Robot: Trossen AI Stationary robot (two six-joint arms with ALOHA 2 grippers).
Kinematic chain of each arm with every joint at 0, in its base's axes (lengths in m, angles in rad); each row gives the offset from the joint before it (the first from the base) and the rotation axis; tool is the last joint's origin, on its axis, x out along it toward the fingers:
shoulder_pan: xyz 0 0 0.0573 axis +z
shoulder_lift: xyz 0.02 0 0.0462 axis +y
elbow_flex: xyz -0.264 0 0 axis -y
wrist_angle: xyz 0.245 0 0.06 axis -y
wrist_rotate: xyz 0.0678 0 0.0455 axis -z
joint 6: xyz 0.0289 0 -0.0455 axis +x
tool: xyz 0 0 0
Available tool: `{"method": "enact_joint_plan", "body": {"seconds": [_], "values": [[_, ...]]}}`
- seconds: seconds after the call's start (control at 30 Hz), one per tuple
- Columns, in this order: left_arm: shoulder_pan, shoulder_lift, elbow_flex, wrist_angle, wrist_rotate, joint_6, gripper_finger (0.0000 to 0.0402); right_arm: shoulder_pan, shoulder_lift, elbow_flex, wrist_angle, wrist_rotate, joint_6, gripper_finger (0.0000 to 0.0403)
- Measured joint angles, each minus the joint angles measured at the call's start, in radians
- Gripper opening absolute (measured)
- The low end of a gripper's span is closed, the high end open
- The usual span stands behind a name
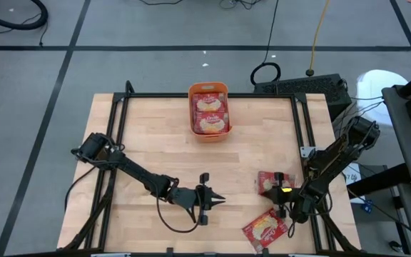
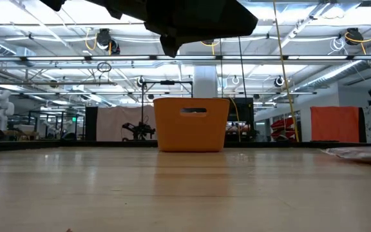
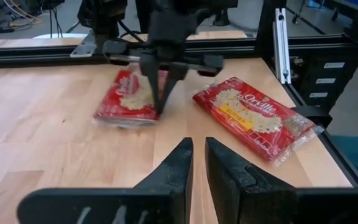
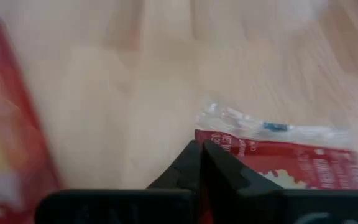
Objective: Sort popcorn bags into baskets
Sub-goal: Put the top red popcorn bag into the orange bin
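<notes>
Currently, the right pincer (image 1: pixel 284 191) is pressed shut on a popcorn bag (image 1: pixel 271 183); the left pincer (image 1: pixel 218 199) is held nearly closed, empty, above the counter (image 1: pixel 155 143).

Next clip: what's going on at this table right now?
A two-arm robot is sorting popcorn bags into an orange basket at the table's far edge, which already holds some. The right pincer is shut on the edge of one popcorn bag near the table's right side; another bag lies loose by the near edge. The left pincer hovers mid-table, fingers nearly together, holding nothing.
</notes>
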Motion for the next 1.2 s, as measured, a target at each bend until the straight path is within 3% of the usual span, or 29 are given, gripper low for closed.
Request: {"method": "enact_joint_plan", "body": {"seconds": [0.1,0.27,0.53,0.8,1.0,1.2], "values": [[0.003,0.0,0.0,0.0,0.0,-0.006,0.0049,-0.006,-0.001,0.031,0.032,0.005,-0.063,0.0004],[0.004,0.0,0.0,-0.003,0.0,-0.016,0.0049,-0.014,-0.002,0.156,-0.09,0.011,-0.064,0.0013],[0.003,0.0,0.0,-0.007,0.0,-0.032,0.0049,-0.013,0.0,0.255,-0.387,-0.13,0.092,0.0108],[0.001,0.0,0.0,-0.007,0.0,-0.039,0.0049,-0.017,0.084,0.22,-0.365,-0.128,0.006,0.0168],[0.001,0.0,0.0,-0.008,0.0,-0.037,0.0049,-0.018,0.162,0.222,-0.348,-0.038,-0.05,0.0154],[0.002,0.001,0.0,-0.009,0.0,-0.025,0.0049,-0.024,0.18,0.22,-0.33,-0.022,-0.051,0.0064]]}}
